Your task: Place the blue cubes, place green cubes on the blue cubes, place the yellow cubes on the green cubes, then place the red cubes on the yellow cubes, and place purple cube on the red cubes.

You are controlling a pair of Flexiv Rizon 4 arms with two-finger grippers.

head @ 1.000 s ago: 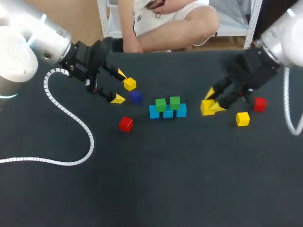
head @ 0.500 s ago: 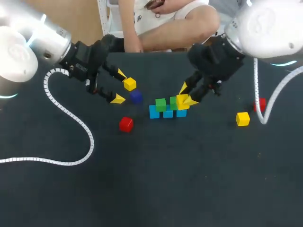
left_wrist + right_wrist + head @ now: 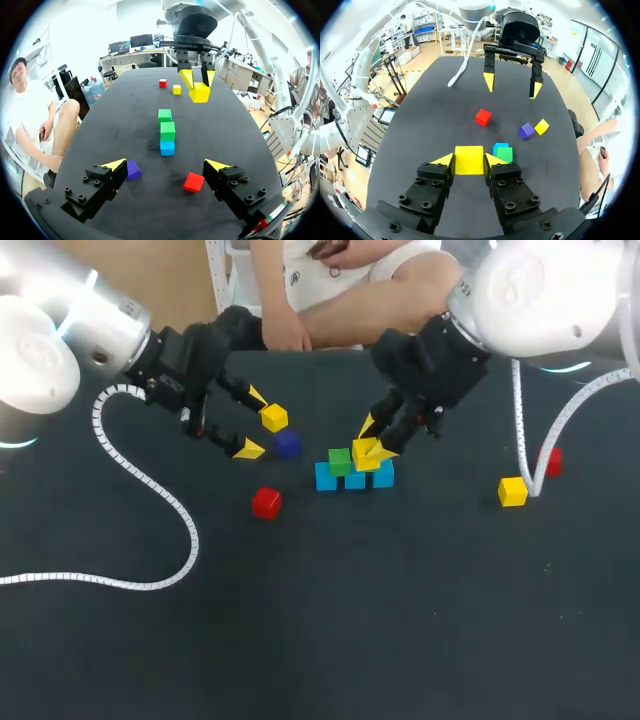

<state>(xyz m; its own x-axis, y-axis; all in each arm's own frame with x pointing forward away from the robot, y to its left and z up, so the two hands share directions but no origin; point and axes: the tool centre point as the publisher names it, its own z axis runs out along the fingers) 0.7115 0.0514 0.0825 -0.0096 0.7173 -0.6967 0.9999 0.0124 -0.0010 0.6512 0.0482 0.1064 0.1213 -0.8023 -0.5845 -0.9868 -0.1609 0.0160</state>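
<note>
Hovering over the middle of the bench with the right claw, narrowed onto a yellow cube and gripping it from two sides. A clear shift within the last second: first out at the right of the frame, beside the spare yellow and a red cube; half a second ago over the right end of the blue row; now a shade further left, covering the right green in the head view and leaving only the left green in sight next to it. From the left wrist, both greens in line on the blues, with the yellow cube up beyond the farther one and seemingly not set down yet. From the right wrist, a green corner and a blue edge peeping out just beside one finger, so no firm call on alignment.

Nothing altered on the other side: left claw at upper left, spread wide and empty, with a second yellow just beside its upper tip, the purple cube right of its lower tip and another red lower down.

For the task: blue and green layers apparently laid, yellow layer only starting. Probably next: lower gently onto the green, open, back away, fetch more yellow. Main risk: knocking a green askew with a fingertip.
</note>
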